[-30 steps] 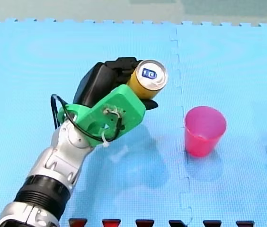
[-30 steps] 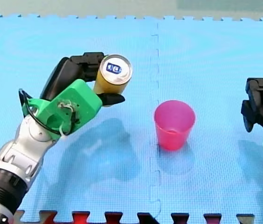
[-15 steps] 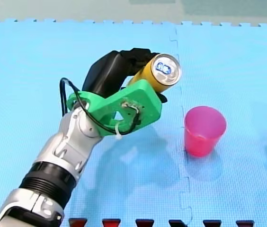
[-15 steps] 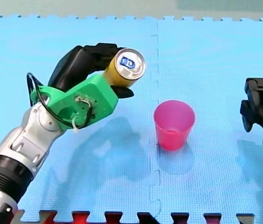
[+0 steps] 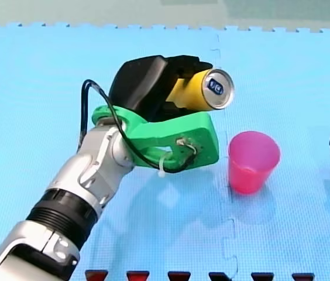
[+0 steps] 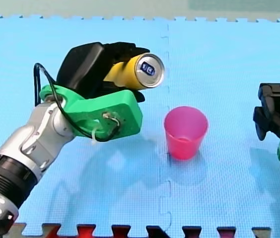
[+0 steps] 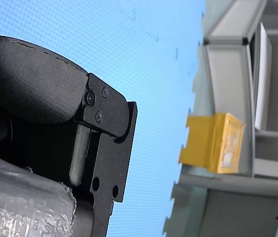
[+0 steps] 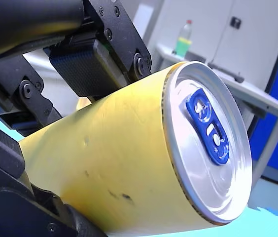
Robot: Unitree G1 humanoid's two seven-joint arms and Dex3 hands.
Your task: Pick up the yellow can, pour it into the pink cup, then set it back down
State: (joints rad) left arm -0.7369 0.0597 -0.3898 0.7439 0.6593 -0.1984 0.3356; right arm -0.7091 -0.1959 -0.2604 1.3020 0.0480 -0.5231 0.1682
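Open blue mat (image 6: 130, 198) around the upright pink cup (image 6: 185, 131); tilted yellow can (image 6: 132, 74) near its rim.

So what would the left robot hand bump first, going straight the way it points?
Probably nothing close by; the raised yellow can in the left robot hand would likely go past the pink cup, above it. The right robot hand is farther right.

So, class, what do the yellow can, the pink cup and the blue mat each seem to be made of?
Yellow can, in the left hand: painted metal, likely aluminium; shiny silver lid, pull tab. Pink cup: likely plastic; smooth, thin-walled. Blue mat: probably foam; jigsaw edges. Right hand: right edge.
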